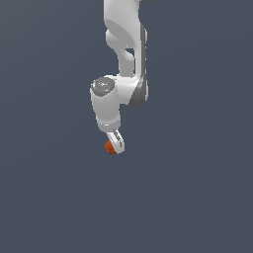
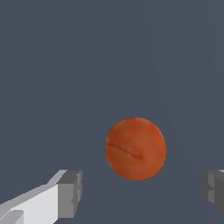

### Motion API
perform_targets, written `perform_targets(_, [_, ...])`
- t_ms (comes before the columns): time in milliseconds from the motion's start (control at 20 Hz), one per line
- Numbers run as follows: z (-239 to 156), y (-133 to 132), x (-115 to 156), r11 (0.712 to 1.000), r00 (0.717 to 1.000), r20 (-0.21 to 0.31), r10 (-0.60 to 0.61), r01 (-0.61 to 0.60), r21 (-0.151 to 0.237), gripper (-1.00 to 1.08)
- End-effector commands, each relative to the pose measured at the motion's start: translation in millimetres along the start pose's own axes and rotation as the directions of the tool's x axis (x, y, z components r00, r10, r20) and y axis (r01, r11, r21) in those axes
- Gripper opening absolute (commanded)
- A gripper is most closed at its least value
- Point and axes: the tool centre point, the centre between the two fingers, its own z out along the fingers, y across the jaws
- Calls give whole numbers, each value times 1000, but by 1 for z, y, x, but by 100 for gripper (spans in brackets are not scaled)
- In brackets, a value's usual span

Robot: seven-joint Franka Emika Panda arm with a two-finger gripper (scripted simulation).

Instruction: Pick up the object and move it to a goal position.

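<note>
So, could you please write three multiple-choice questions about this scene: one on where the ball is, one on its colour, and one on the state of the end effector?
1. Where is the ball relative to the end effector?
A. Between the two fingers, with a gap on each side
B. Far off, outside the fingers
C. On top of the arm

2. What colour is the ball?
A. Blue
B. Orange-brown
C. White

3. What is the state of the end effector?
A. Shut with nothing in it
B. Shut on the ball
C. Open

Answers:
1. A: in the wrist view the ball lies between the two fingers, touching neither.
2. B: it is rust-orange in both views, with a dark line across it.
3. C: the fingers of the end effector stand wide apart, wider than the ball.
</note>
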Motion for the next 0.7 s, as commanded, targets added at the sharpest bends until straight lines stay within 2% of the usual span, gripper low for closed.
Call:
perform_targets(0, [4, 3, 2, 999, 999, 0, 46, -46, -2, 100])
perform_targets(300, [9, 7, 4, 995, 995, -1, 104, -104, -6, 100])
perform_targets(650, [13, 7, 4, 994, 994, -1, 106, -106, -6, 100])
